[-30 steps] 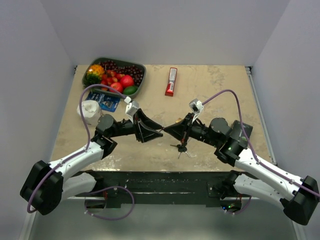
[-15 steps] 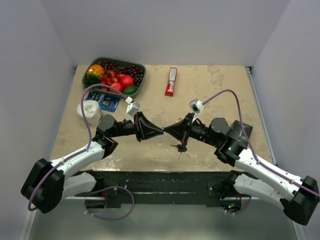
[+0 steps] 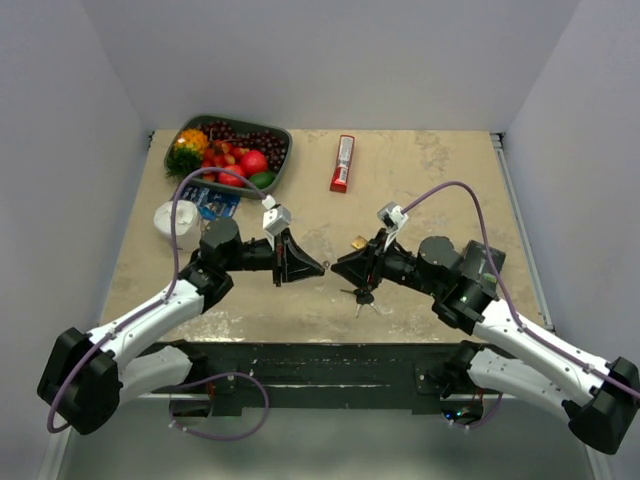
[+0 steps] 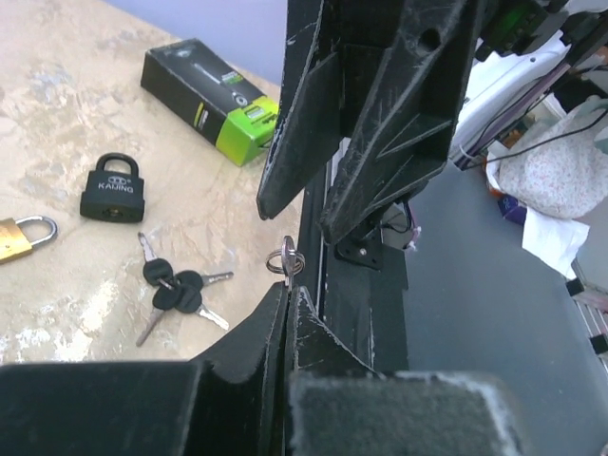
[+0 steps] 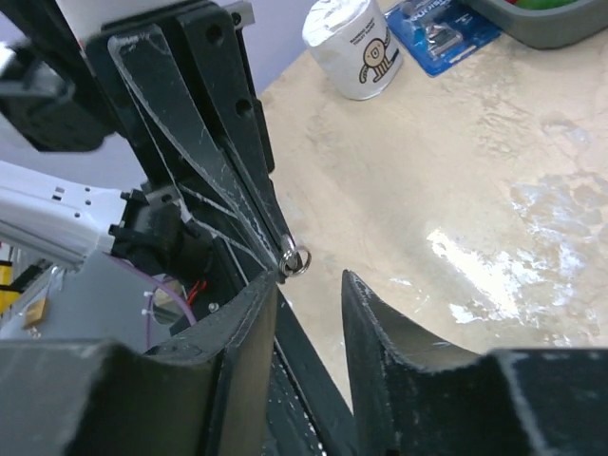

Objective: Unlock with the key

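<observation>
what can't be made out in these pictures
- silver piece in the left gripper: too small in the top view to tell ring from key; its lower part is pinched out of sight.
- brass padlock: cut off by the left edge of the left wrist view.
- black padlock: keyhole unseen; the right arm covers it in the top view.

Robotics lab test cell: plain pale walls (image 3: 330, 60) boxing in a mottled beige table (image 3: 430, 170), left arm (image 3: 150, 315) and right arm (image 3: 530, 340) bolted at its near edge, purple cables (image 3: 455, 183) looped overhead, assorted props laid out: fruit tray (image 3: 240, 121), red-and-white box (image 3: 343, 163), black padlock (image 4: 113, 189), brass padlock (image 4: 19, 236).
</observation>
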### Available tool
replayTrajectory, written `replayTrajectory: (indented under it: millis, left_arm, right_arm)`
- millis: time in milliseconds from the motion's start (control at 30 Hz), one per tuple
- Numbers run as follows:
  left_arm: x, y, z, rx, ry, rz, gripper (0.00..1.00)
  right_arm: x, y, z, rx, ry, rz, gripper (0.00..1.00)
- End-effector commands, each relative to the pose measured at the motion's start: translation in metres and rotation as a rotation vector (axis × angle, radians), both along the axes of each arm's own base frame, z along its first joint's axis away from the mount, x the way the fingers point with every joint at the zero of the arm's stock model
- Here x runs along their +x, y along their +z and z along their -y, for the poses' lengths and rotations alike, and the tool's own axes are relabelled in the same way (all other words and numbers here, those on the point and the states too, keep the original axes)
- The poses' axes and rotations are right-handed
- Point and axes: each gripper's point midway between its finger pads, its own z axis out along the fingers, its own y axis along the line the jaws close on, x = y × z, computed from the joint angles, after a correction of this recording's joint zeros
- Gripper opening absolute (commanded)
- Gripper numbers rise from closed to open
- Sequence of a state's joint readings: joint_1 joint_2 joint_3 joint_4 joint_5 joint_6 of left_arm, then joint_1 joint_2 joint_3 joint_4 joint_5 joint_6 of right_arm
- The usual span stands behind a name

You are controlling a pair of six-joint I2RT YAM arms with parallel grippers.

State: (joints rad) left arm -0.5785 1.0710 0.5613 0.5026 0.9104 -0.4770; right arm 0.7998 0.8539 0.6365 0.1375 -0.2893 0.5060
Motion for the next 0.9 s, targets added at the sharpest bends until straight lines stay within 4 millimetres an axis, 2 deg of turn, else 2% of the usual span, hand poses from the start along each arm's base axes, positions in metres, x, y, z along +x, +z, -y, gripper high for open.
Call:
replayTrajectory:
  millis: [0,33,133,267,367,667,867]
  left_arm:
    - [-0.007,-0.012,-0.008,0.175,-0.079,0.074,0.0]
    - [-0.013,-0.018,-0.012,0.229,-0.098,0.022,0.0]
    - [-0.021,-0.029,-0.018,0.305,-0.163,0.009,0.0]
    - [-0.034,-0.036,-0.014,0.345,-0.223,0.01,0.0]
    - [-0.04,-0.041,-0.012,0.393,-0.253,0.001,0.0]
    - [-0.044,-0.042,-0.008,0.402,-0.275,0.006,0.0]
    - [-0.044,-0.044,-0.007,0.409,-0.282,0.002,0.0]
  right_arm:
    - [-0.001,0.025,0.013,-0.026,-0.022,0.094,0.45]
    - [-0.005,0.025,0.012,-0.031,0.002,0.103,0.48]
    - [-0.012,0.017,0.007,-0.061,0.067,0.095,0.52]
    - [-0.017,0.008,-0.004,-0.077,0.141,0.076,0.52]
    - [-0.02,0.002,-0.01,-0.085,0.187,0.058,0.5]
    - [-0.034,-0.021,-0.025,-0.099,0.321,-0.012,0.32]
    - [-0.047,-0.025,-0.03,-0.077,0.391,-0.041,0.3]
